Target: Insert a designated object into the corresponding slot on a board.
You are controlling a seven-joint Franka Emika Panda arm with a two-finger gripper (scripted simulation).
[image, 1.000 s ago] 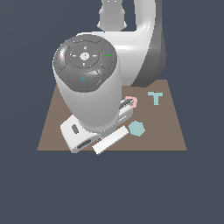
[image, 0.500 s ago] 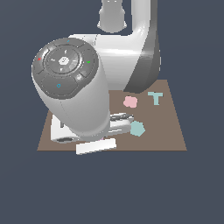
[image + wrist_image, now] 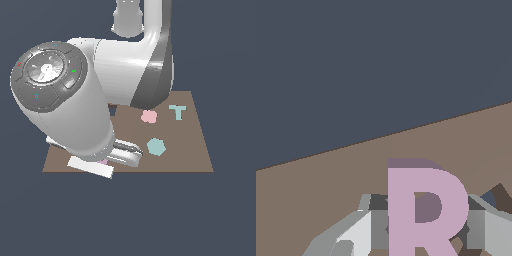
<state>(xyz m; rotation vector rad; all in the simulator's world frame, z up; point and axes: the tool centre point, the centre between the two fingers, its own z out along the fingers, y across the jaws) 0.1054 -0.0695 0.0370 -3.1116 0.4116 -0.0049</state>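
1. At the exterior view's left, the arm's bulky wrist hangs over the front-left part of the board (image 3: 200,150). It hides most of that side. The gripper (image 3: 423,237) is below it, at the board's front edge.
2. In the wrist view the gripper is narrowed to the width of the lilac R (image 3: 423,210), with a grey finger on each side of its lower half. It looks clamped on the piece, though the contact faces are hidden behind the R.
3. The R sits low over the board's front-left corner. In the exterior view only a lilac sliver (image 3: 102,161) shows under the wrist.
4. The step in hand, as I judge it, is carrying the R to the slot. To do it well:
   - lift it clear of the board's surface first;
   - square its stem and bowl with the recess outline before lowering;
   - go down slowly and let go only once it sits flush.
5. The slot cannot be made out. A dark patch (image 3: 113,109) shows beside the arm toward the board's far edge, and which recess it is I cannot tell.
6. Further right on the board, well apart from the R, lie a pink blob (image 3: 148,116), a teal hexagon (image 3: 156,146) and a teal T (image 3: 177,111). The carry should pass clear of them.
7. The R is a flat, pale lilac-pink slab with sharp edges, a straight stem, a closed bowl and a slanting leg. Being thin and rigid, it could tilt in the grip.
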